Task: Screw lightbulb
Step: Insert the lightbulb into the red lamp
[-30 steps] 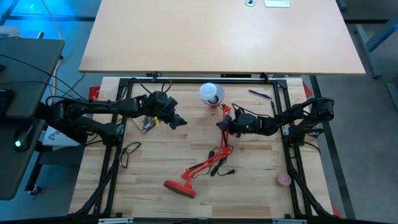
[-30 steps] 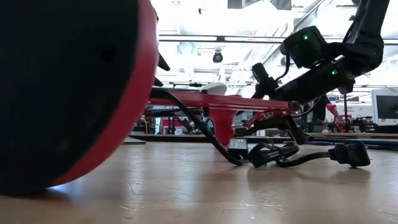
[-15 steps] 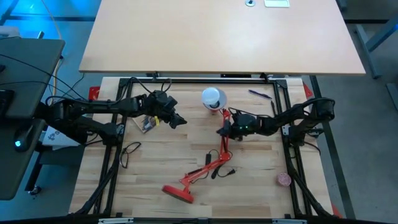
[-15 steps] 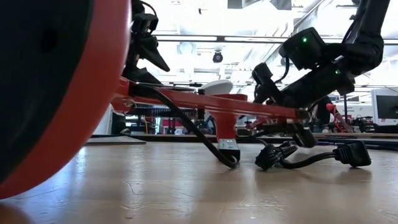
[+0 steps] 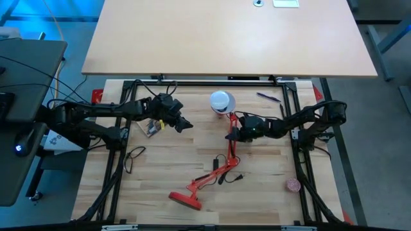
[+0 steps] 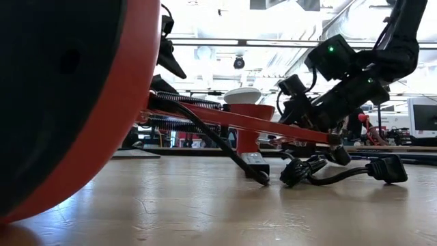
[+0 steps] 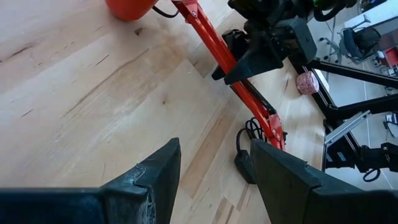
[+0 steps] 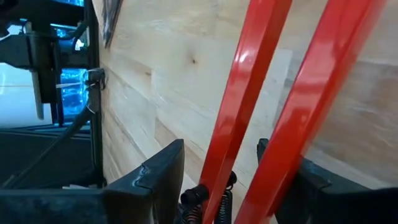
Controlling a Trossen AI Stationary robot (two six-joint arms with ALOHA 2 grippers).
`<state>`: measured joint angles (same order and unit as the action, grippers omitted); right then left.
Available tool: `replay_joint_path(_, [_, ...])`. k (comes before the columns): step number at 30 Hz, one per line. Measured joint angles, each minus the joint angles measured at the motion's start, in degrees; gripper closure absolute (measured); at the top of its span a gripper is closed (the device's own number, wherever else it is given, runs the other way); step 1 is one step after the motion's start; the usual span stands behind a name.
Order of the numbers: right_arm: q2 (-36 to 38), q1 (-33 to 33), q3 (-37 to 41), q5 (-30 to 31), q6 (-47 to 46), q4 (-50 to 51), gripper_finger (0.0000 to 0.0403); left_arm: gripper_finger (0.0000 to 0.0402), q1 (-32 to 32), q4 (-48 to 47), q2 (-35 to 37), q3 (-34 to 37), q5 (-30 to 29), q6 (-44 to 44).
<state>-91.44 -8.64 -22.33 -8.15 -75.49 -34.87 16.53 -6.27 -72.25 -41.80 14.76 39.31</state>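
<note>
Lamp base [image 5: 185,199] now closer to the table edge, right hand [image 5: 232,134] clamped on its red arm [image 5: 230,151], left hand [image 5: 187,126] apart.

Light wood-plank worktable [image 5: 180,154] sits inside a black metal frame [image 5: 122,115], and just past its far edge there's a bigger pale smooth tabletop [image 5: 225,38]. Grey floor [image 5: 385,128] off to one side — blue glow [image 5: 38,16] on the floor over at the other. Looking across at table height it's a bright room, long ceiling strip lights [image 6: 225,42], and a computer monitor [image 6: 423,117] way back.
</note>
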Motion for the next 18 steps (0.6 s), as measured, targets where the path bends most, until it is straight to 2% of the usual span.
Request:
replay_joint_path(3, [0.00, 0.00, 0.00, -0.81, 0.92, 0.19, 0.0208, 0.0218, 0.00, 0.01, 0.00, 0.00, 0.00, 0.07])
replay_joint_path(6, [0.00, 0.00, 0.00, -2.48, 6.41, 0.82, 0.0208, 0.0218, 0.00, 0.01, 0.00, 0.00, 0.00, 0.17])
replay_joint_path(13, [0.00, 0.00, 0.00, -9.78, 15.17, 1.43, 0.0207, 0.0218, 0.00, 0.01, 0.00, 0.00, 0.00, 0.54])
replay_joint_path(18, [0.04, 0.07, -0.07, -8.86, 15.67, 2.09, 0.0207, 0.0218, 0.08, 0.01, 0.00, 0.01, -0.51, 0.56])
